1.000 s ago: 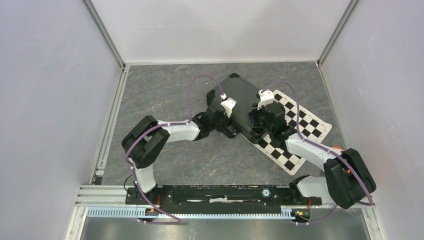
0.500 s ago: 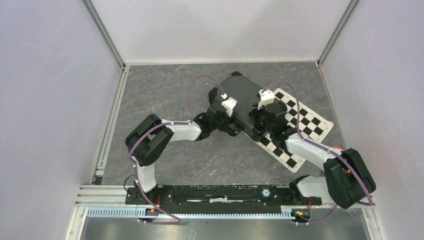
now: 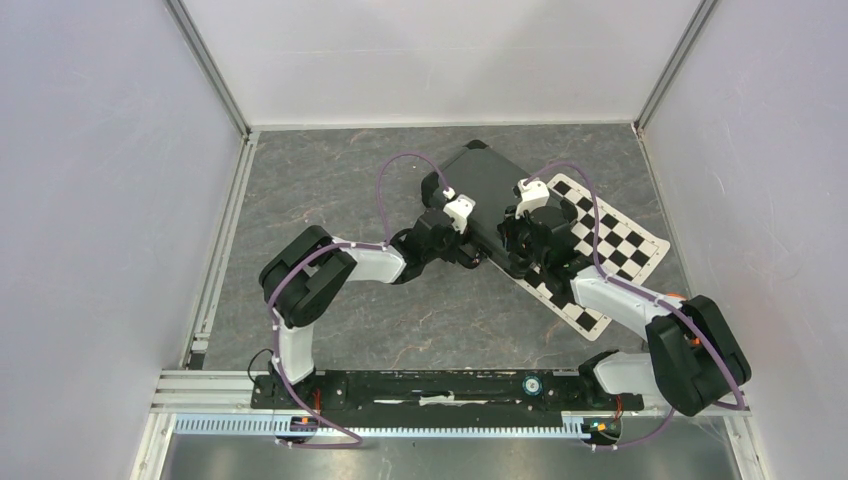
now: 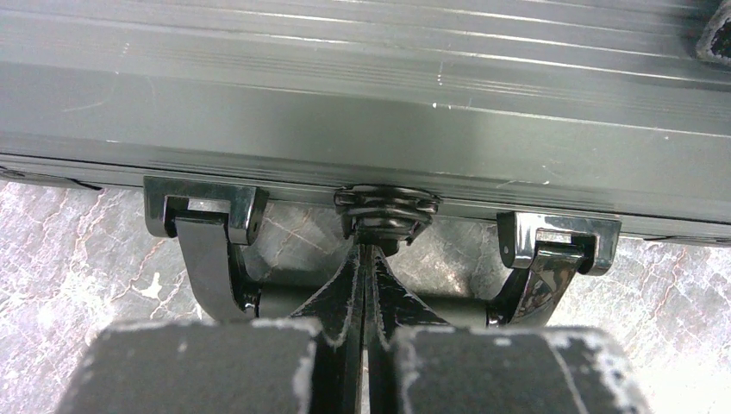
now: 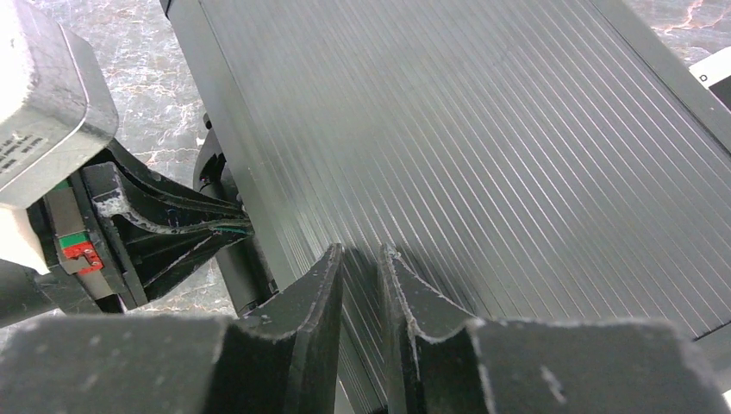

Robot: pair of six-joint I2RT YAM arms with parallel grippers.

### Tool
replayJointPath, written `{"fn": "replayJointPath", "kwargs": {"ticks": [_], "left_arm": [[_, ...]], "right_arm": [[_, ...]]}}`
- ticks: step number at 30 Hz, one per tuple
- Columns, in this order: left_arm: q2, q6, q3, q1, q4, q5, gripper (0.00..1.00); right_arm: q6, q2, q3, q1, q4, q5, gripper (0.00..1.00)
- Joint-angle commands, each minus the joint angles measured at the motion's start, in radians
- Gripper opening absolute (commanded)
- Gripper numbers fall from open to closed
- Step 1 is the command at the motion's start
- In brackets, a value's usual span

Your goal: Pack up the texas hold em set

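Closing stage: the poker case (image 3: 490,200), lid down, lies partly on the checkered mat (image 3: 600,250), left gripper (image 4: 365,259) pressed together at its front lock, right gripper (image 5: 360,285) nearly together on the lid; next move calls for opening both grippers

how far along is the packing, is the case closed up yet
Done: the ribbed black case lies with its lid down, nothing loose on the table around it. In hand: the left gripper, fingers together, is at the centre lock beside the handle; the right gripper presses on the lid. Left: whether it is latched can't be told; the checkered mat lies out, partly under the case.
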Motion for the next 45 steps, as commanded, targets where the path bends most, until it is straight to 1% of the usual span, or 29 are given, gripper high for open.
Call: {"fn": "replayJointPath", "kwargs": {"ticks": [1, 8, 12, 15, 18, 22, 23, 24, 27, 28, 29, 30, 31, 32, 34, 35, 37, 39, 41, 42, 43, 45], "left_arm": [[0.098, 0.022, -0.002, 0.000, 0.029, -0.010, 0.02], [0.135, 0.012, 0.027, -0.003, 0.006, -0.017, 0.02], [0.110, -0.011, -0.017, -0.005, 0.070, -0.031, 0.02], [0.046, -0.015, -0.043, -0.005, 0.072, -0.033, 0.02], [-0.062, -0.017, -0.060, -0.004, 0.031, -0.038, 0.02], [-0.223, -0.038, -0.087, -0.003, -0.050, -0.097, 0.03], [-0.259, -0.045, -0.092, -0.003, -0.071, -0.110, 0.07], [-0.302, -0.054, -0.097, -0.003, -0.097, -0.122, 0.14], [-0.432, -0.109, -0.142, -0.002, -0.151, -0.216, 0.59], [-0.478, -0.132, -0.160, 0.001, -0.177, -0.265, 0.79], [-0.519, -0.153, -0.182, 0.004, -0.194, -0.296, 0.92], [-0.571, -0.171, -0.210, 0.007, -0.208, -0.328, 0.99], [-0.616, -0.188, -0.242, 0.012, -0.220, -0.363, 1.00], [-0.671, -0.209, -0.266, 0.020, -0.238, -0.391, 1.00], [-0.766, -0.246, -0.326, 0.046, -0.273, -0.437, 1.00], [-0.802, -0.256, -0.350, 0.068, -0.289, -0.447, 1.00], [-0.872, -0.235, -0.390, 0.120, -0.330, -0.486, 1.00], [-0.924, -0.213, -0.420, 0.218, -0.376, -0.518, 1.00], [-0.977, -0.194, -0.466, 0.335, -0.368, -0.490, 1.00], [-0.998, -0.177, -0.498, 0.375, -0.332, -0.498, 1.00], [-1.024, -0.139, -0.549, 0.385, -0.279, -0.529, 1.00], [-1.061, -0.038, -0.670, 0.387, -0.080, -0.569, 1.00]], "right_arm": [[0.016, 0.024, -0.020, -0.005, -0.059, -0.017, 0.27], [0.019, 0.029, -0.020, -0.005, -0.057, -0.024, 0.26], [0.022, 0.033, -0.020, -0.007, -0.053, -0.028, 0.26], [0.021, 0.032, -0.020, -0.007, -0.052, -0.030, 0.26], [0.022, 0.010, -0.017, -0.012, -0.052, -0.031, 0.26], [0.005, -0.093, 0.017, -0.018, -0.074, -0.031, 0.28], [0.000, -0.122, 0.026, -0.018, -0.089, -0.020, 0.30], [-0.009, -0.162, 0.030, -0.018, -0.102, -0.006, 0.34], [-0.023, -0.278, 0.008, -0.018, -0.136, 0.093, 0.48], [-0.022, -0.315, -0.013, -0.018, -0.141, 0.137, 0.54], [-0.022, -0.359, -0.035, -0.019, -0.148, 0.179, 0.58], [-0.023, -0.403, -0.061, -0.020, -0.157, 0.232, 0.60], [-0.020, -0.436, -0.085, -0.025, -0.172, 0.288, 0.62], [-0.017, -0.473, -0.114, -0.030, -0.184, 0.333, 0.68], [-0.008, -0.535, -0.176, -0.050, -0.213, 0.444, 0.93], [-0.006, -0.563, -0.201, -0.068, -0.217, 0.482, 0.97], [-0.035, -0.618, -0.261, -0.105, -0.187, 0.555, 0.98], [-0.065, -0.667, -0.325, -0.144, -0.128, 0.619, 0.98], [-0.101, -0.693, -0.395, -0.195, -0.051, 0.647, 0.98], [-0.094, -0.690, -0.415, -0.234, -0.025, 0.668, 0.98], [-0.090, -0.681, -0.442, -0.278, 0.009, 0.662, 0.98], [-0.082, -0.654, -0.514, -0.363, 0.137, 0.578, 0.98]]}}
